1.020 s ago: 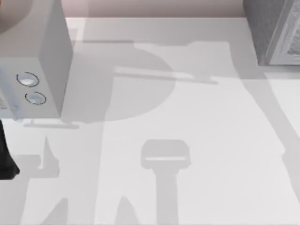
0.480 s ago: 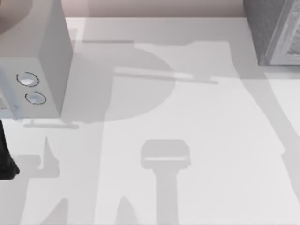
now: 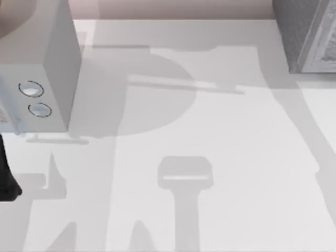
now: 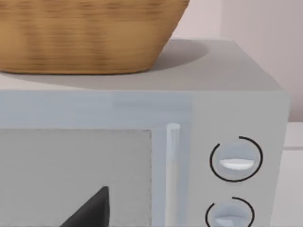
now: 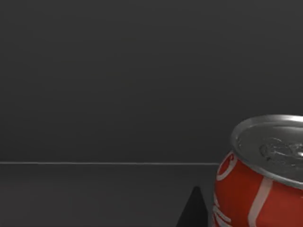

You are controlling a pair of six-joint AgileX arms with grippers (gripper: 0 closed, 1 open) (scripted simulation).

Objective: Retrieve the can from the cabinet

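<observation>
Right wrist view: the right claw's fingertip [image 5: 194,210] sits beside the can [image 5: 262,179].

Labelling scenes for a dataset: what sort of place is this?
Likely a simulated kitchen worktop: a microwave-like grey box with dials, a wicker basket on top, and a red can in a dark cabinet.

This looks like a rendered kitchen set. A plain white surface [image 3: 220,131] carries a light grey microwave [image 3: 50,68] with two round dials [image 4: 236,160] and a door handle, and a woven basket [image 4: 90,33] stands on top of it. A dark speckled cabinet [image 3: 299,31] is at the far right, and a pale pink wall is behind.
</observation>
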